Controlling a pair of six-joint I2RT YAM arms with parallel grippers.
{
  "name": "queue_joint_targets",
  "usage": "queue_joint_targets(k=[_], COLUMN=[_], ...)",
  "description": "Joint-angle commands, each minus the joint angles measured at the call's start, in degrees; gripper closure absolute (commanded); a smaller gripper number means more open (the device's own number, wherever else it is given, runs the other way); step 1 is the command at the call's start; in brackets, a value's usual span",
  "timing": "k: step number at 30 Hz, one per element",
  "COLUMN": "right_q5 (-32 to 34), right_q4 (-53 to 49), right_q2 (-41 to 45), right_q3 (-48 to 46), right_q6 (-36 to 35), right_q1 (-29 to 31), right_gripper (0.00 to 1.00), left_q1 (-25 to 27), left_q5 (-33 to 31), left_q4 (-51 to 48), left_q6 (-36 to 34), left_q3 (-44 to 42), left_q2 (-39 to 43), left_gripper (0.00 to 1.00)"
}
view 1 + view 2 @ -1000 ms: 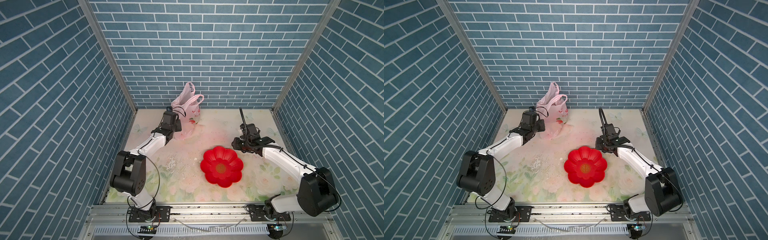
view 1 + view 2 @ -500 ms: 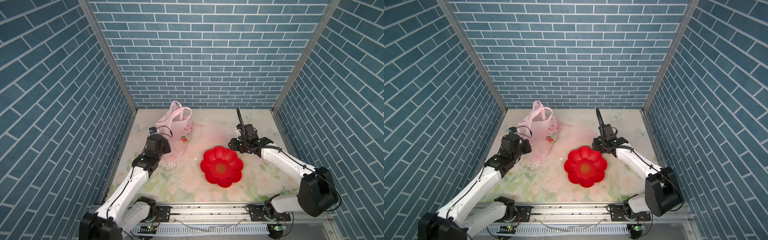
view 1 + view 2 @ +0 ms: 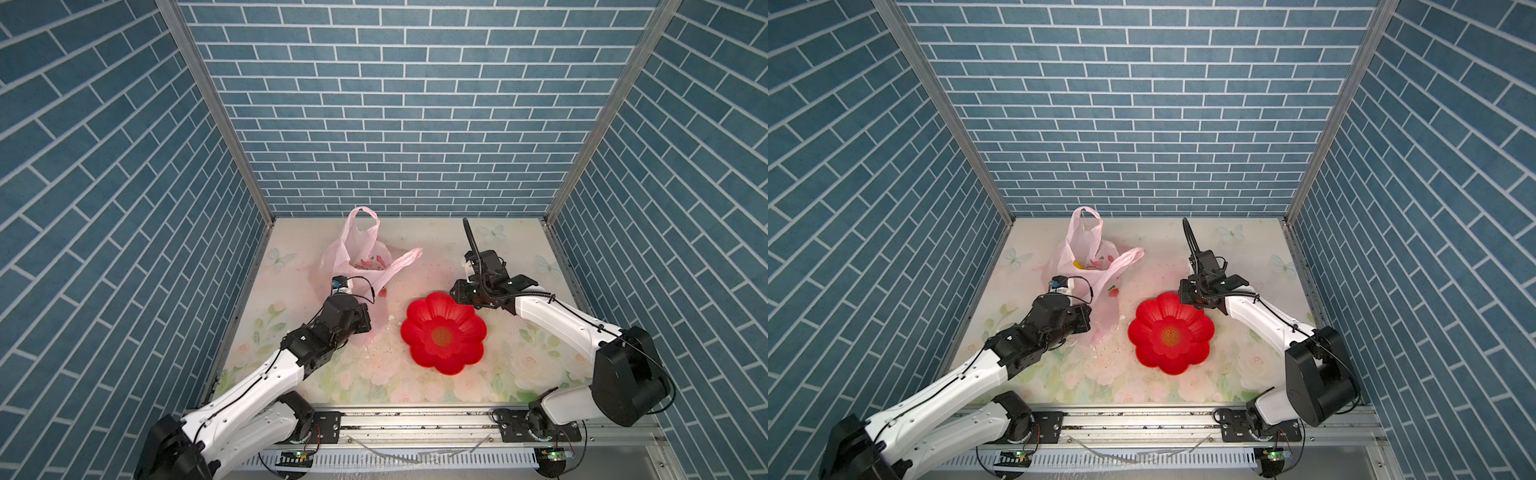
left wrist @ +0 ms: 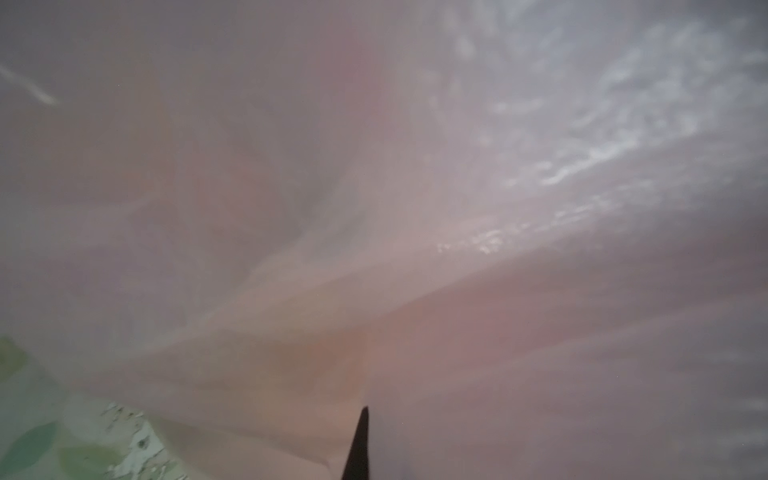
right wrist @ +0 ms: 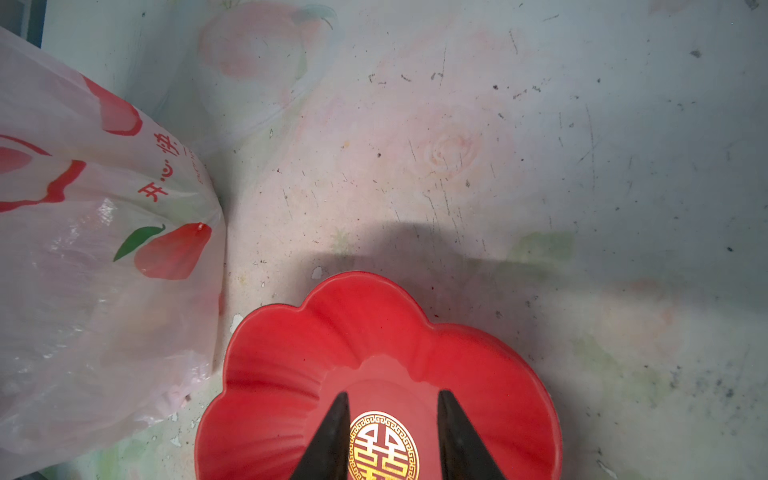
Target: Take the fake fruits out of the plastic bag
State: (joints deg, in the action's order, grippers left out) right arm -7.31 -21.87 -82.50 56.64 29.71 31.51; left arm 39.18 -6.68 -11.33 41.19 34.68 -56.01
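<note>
Centre-left in both top views, bag [image 3: 353,245] stood w/ fruits [image 3: 1077,264] inside. L gripper [image 4: 360,444] was pinched shut on its base; R gripper [image 5: 390,411] was half-open, empty, over dish [image 5: 291,353]. Best: lift base slowly, mouth toward dish.

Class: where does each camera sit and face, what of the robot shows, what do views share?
Top views: high in front, looking down; left arm, right arm show.
Left wrist: against thin translucent pink plastic bag; left gripper, shut on it.
Right wrist: looking down on red flower-shaped dish; open right gripper.
Shared: right wrist and top views show bag, dish.
</note>
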Motion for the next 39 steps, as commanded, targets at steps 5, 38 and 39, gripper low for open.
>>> queue_joint_targets(k=[5, 38, 39], right_q5=[1.9, 9.9, 9.7], right_q4=[-2.0, -11.7, -11.1], right_q2=[3.9, -4.5, -5.5], right_q3=[0.9, 28.4, 29.7], right_q6=[0.6, 6.3, 6.4], right_q1=[0.3, 12.2, 12.4], right_gripper=[0.64, 0.52, 0.52], left_q1=[3.4, -18.4, -20.4], left_q5=[0.4, 8.5, 11.5], left_q4=[14.2, -30.2, -30.3], left_q6=[2.1, -20.4, -22.2], left_q3=[8.0, 38.9, 41.4], left_q2=[-12.6, -7.4, -9.9], left_gripper=[1.00, 0.15, 0.13])
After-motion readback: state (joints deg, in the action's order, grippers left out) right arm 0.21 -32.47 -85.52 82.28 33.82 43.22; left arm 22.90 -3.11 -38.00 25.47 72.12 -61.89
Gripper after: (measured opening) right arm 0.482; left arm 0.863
